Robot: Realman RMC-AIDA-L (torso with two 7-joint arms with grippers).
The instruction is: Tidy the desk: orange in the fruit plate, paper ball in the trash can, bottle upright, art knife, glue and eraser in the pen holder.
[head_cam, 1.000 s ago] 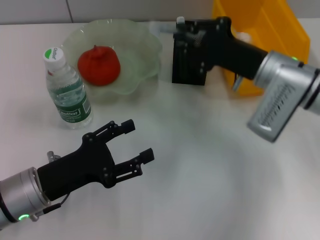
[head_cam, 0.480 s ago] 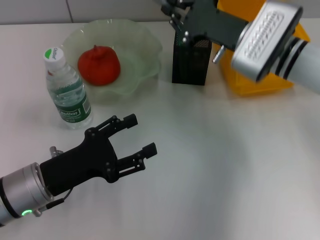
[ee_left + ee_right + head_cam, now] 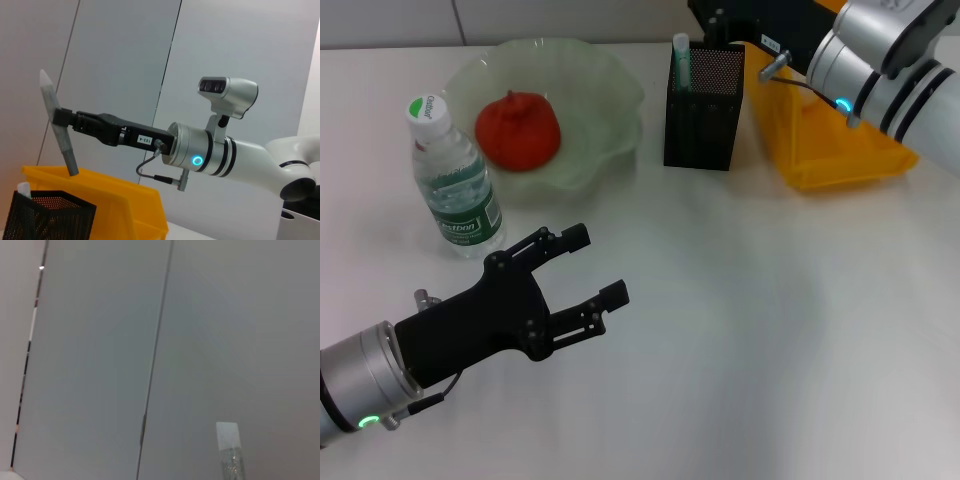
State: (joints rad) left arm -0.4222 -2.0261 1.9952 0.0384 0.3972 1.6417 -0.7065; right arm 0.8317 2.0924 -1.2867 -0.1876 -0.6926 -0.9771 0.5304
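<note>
Head view: left hand [image 3: 595,265] hovers low over the near-left part of the white surface [image 3: 750,300], fingers spread, nothing between them. Bottle [image 3: 453,180] stands upright just beyond it, cap on, beside the fruit plate [image 3: 610,95]. Orange [image 3: 518,130] sits in the plate. Black mesh pen holder [image 3: 705,105] stands right of the plate, a white-capped glue stick [image 3: 681,60] poking out of its left corner. Yellow trash can [image 3: 840,150] is right behind and beside the holder, touching or nearly so (can't tell which).

Right arm [image 3: 890,50] reaches in from the upper right, above the holder and bin; its hand is cut off at the frame's top edge here.

Left wrist view: right hand [image 3: 59,117] is pinched on the art knife [image 3: 58,130], a grey stick held tilted, lower tip just above the yellow bin's rim and above the holder [image 3: 47,217]. Knife is clear of the holder, not in it.

Right wrist view: mostly wall; only the upper end of a clear stick with a white tip [image 3: 230,450] shows.

Paper ball and eraser: not seen in any view.
</note>
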